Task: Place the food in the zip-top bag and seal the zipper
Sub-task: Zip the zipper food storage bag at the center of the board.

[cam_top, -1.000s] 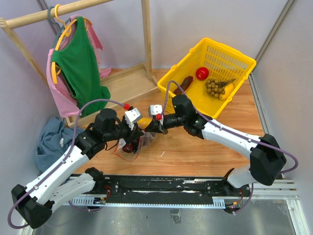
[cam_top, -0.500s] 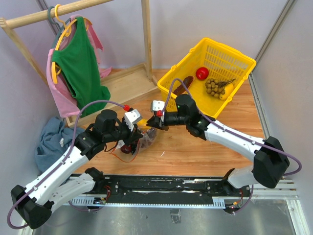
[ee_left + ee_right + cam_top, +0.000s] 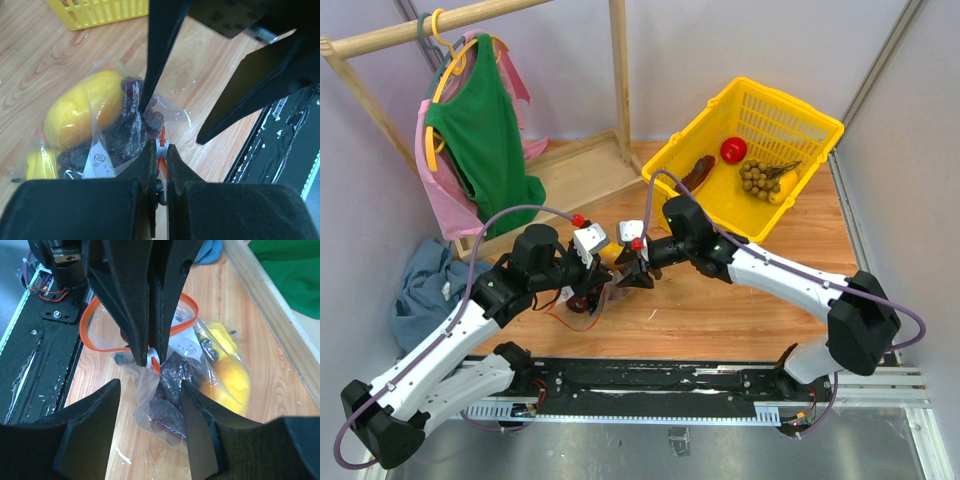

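**Q:** Where is the bag?

**A:** The bag (image 3: 165, 405) is on the bench (image 3: 720, 310), just ahead of my bases and between my two wrists. Its mouth end is lifted, and the rest slumps on the wood.

**Q:** What do your left fingers have?

**A:** My left fingers (image 3: 159, 152) are pinched tight on the zipper (image 3: 90, 325), right at the small white slider (image 3: 151, 358) on the orange strip. Beyond the slider the strip runs out in an open loop, so that part of the mouth gapes.

**Q:** And the right?

**A:** My right fingers (image 3: 625, 277) stand apart and grip nothing. The bag sits just past their tips and between them, under the slider. One tip reaches down to the plastic over the grapes (image 3: 125, 137), and I cannot tell whether it touches.

**Q:** What is inside the bag?

**A:** The pepper (image 3: 85, 110) fills the side away from the slider. The grapes lie against it, nearer my left fingers. A white label (image 3: 100, 160) shows on the plastic in front of them.

**Q:** Is anything else close by?

**A:** The basket (image 3: 692, 128) stands well apart, at the far right of the bench.
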You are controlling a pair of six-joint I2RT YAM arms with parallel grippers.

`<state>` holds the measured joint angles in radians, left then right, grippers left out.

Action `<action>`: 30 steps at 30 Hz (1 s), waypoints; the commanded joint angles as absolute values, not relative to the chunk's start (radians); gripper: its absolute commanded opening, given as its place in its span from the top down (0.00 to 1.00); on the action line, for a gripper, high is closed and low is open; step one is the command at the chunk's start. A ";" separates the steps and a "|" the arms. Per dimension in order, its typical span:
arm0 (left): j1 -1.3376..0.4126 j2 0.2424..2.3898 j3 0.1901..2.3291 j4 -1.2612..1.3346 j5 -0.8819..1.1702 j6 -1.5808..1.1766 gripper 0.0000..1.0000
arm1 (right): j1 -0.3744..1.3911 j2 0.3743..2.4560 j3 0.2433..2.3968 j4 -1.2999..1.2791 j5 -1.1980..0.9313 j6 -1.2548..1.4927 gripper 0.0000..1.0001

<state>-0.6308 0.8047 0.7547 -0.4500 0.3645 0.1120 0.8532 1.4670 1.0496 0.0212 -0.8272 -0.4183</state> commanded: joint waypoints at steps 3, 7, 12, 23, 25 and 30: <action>-0.634 0.796 0.777 -0.403 0.392 0.129 1.00 | 0.887 1.561 1.112 0.062 -0.850 -0.437 0.61; -0.634 0.793 0.776 -0.406 0.401 0.131 1.00 | 0.886 1.588 1.131 0.056 -0.848 -0.451 0.90; -0.634 0.798 0.778 -0.414 0.415 0.129 1.00 | 0.867 1.537 1.079 0.144 -0.820 -0.404 0.99; -0.634 0.841 0.839 -0.502 0.380 0.111 1.00 | 0.808 1.430 0.965 0.402 -0.775 -0.266 0.99; -0.634 0.844 0.844 -0.510 0.365 0.106 1.00 | 0.800 1.419 0.951 0.425 -0.755 -0.243 0.99; -0.635 0.850 0.863 -0.527 0.284 0.093 0.98 | 0.785 1.401 0.933 0.461 -0.696 -0.197 0.99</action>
<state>-0.6308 0.8440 0.8299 -0.4549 0.3489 0.1139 0.8234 1.4506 0.9401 0.3191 -0.7631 -0.2573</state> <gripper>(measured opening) 0.049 0.009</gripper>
